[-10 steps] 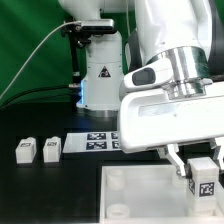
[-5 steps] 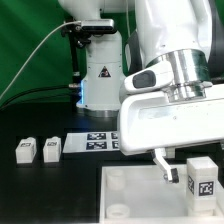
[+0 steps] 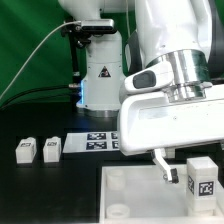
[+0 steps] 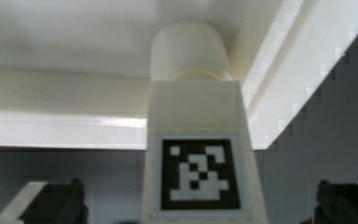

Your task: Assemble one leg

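Closest to the exterior camera, upright on the white socketed piece [image 3: 145, 195] at that view's right: the leg [image 3: 205, 178], tag outward, probably seated in a corner socket, though joint hidden. Straddling it without touching: the tool [image 4: 204, 205], spread wide, holding nothing. Judged light, rigid, smooth plastic; best pinched squarely across opposite flat faces. Farther back on the bench [image 3: 40, 190]: spare legs [image 3: 50, 148], marker board [image 3: 95, 143].

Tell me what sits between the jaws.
The leg, clear of both open jaws; the wrist view shows a gap on each side.
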`<state>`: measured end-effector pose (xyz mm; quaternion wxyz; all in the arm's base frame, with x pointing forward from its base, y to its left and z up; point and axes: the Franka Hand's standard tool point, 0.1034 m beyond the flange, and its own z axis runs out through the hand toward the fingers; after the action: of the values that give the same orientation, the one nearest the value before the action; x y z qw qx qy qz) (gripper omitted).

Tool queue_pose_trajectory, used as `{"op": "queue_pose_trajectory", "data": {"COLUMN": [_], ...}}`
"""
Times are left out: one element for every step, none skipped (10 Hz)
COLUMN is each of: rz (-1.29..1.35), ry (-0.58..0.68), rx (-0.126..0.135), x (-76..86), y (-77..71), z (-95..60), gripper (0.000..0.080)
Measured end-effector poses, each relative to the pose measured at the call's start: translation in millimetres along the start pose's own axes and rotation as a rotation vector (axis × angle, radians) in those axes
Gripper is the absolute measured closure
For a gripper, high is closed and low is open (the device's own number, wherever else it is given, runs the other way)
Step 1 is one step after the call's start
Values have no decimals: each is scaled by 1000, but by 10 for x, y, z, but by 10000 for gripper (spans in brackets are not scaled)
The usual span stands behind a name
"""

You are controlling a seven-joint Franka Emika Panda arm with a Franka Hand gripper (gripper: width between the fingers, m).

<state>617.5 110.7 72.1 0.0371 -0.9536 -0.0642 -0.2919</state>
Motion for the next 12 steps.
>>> {"op": "queue_pose_trajectory", "data": {"rz": [0,14,14,17,22,29,31,33,37,37,40,38], "ry": [-26,-106,-94,-131,-268,-376,-458,-554,-656,-664,-647,-649], "rx": [2,9,9,10,21,31,41,52,64,67,64,64], "x": [-22,60,240,249,218,256,238,161,126,161,135,112], "y": [-3,-11,-4,16,35,53,43,13,-17,-25,-34,-46], "z": [14,-26,-116,-106,-90,-102,-86,-74,-84,-32,7,10], "gripper": [150,150,150,150,150,150,150,150,150,150,150,150]}}
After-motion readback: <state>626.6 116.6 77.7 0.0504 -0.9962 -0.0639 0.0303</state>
